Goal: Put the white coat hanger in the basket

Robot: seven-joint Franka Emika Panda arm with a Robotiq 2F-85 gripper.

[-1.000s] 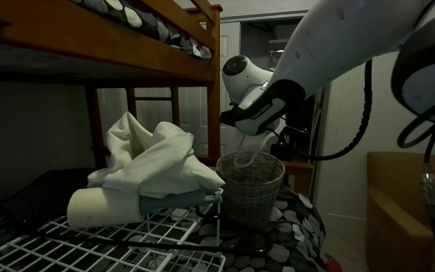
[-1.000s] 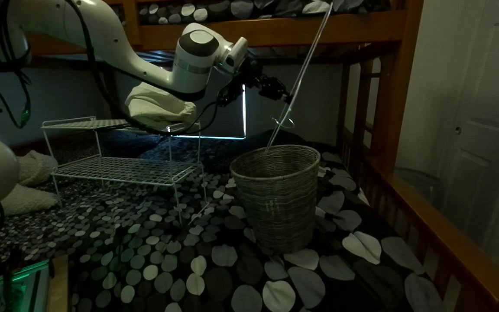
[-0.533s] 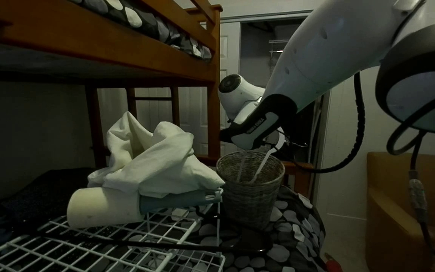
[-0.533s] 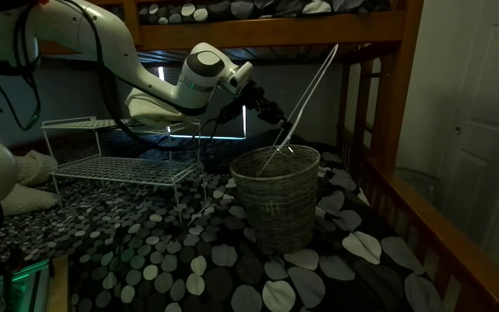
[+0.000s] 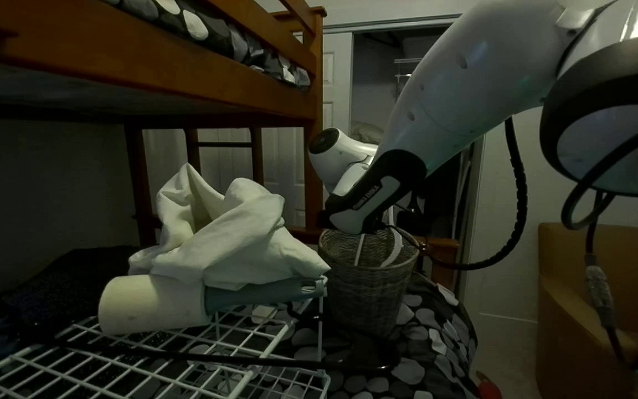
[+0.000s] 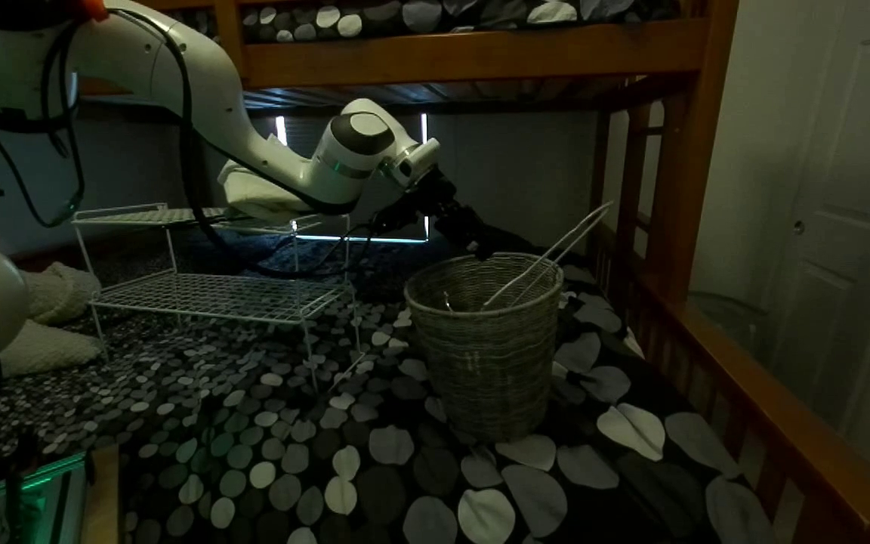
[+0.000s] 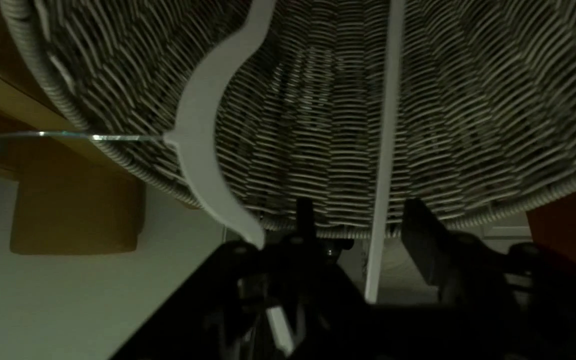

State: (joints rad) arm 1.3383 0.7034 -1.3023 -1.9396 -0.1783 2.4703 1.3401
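The white coat hanger leans inside the basket in both exterior views (image 5: pixel 396 250) (image 6: pixel 514 282), its upper end sticking out past the rim. The woven grey basket stands on the bed (image 5: pixel 371 299) (image 6: pixel 484 370). In the wrist view, the hanger's curved shoulder (image 7: pixel 199 117) and straight bar lie over the basket's inner wall (image 7: pixel 328 125), and its metal hook points left. My gripper (image 7: pixel 359 210) is open, with the bar running between its fingers and touching neither. It is just above the rim in an exterior view (image 6: pixel 484 245); the arm hides it in the other picture.
A white wire rack (image 5: pixel 186 366) (image 6: pixel 201 296) stands beside the basket, with a cream cloth (image 5: pixel 230 238) and a pale roll (image 5: pixel 150 305) on it. The wooden bunk frame (image 6: pixel 473 57) passes above the arm. A tan chair (image 5: pixel 590 310) stands beyond.
The arm has moved down toward the basket. The hanger has dropped lower into the basket and tipped over toward the rim. The gripper has let go of it.
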